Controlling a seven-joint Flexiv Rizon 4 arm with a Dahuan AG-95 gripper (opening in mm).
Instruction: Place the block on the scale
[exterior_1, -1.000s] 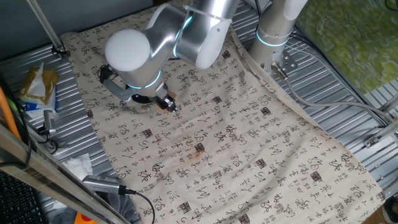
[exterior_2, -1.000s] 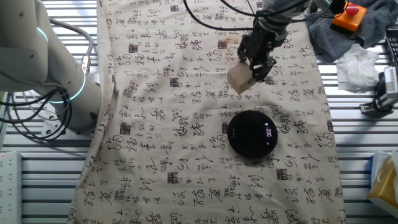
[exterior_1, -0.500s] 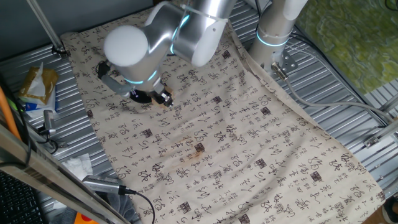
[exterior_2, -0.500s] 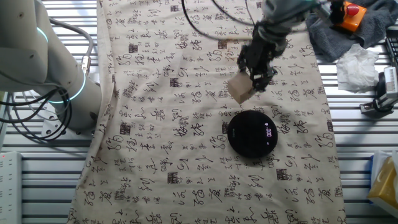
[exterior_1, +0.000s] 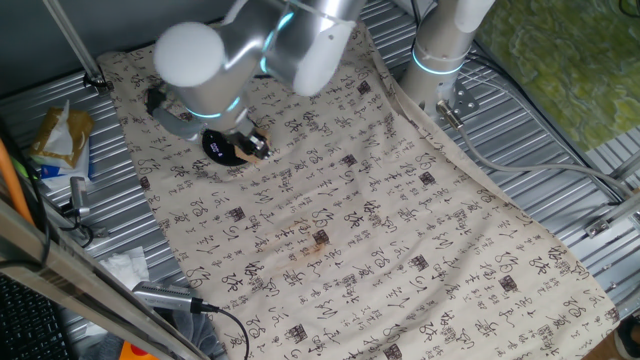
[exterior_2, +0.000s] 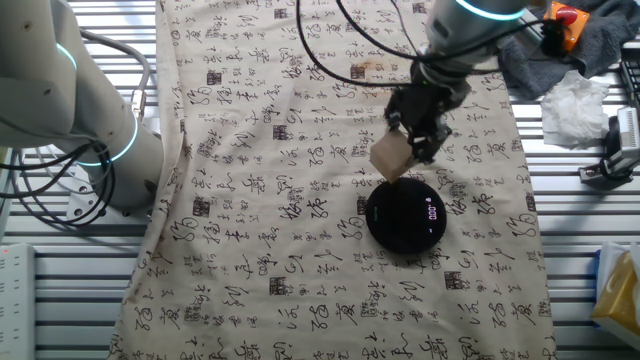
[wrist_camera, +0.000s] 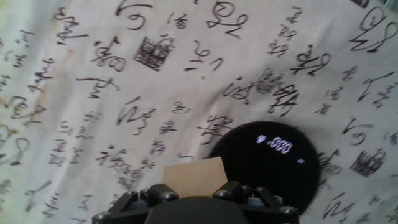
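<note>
1. From my remote station, I see the hand (exterior_2: 408, 150) closed on the block (exterior_2: 391, 157), the pale tan cube pinched between its fingers and carried clear of the cloth.

2. In the other fixed view, the block hangs at about 11 o'clock of the scale (exterior_2: 405, 214), just over its upper-left rim; I cannot tell whether it touches the disc.

3. The scale lies flat on the calligraphy-print cloth (exterior_2: 300, 250) that covers the desk (exterior_2: 80, 300), its small white readout glowing near the disc's 3 o'clock edge.

4. The hand view shows the block (wrist_camera: 193, 177) square between the finger tips at the bottom of the frame, with the scale (wrist_camera: 267, 165) at its 2 o'clock, partly behind the cube's right edge.

5. In one fixed view, the arm's silver elbow hides most of the action; only a slice of the scale (exterior_1: 222, 147) and the hand (exterior_1: 256, 148) show beneath it.

6. A small brown stain (exterior_1: 320, 238) marks the cloth well apart from the scale.
</note>
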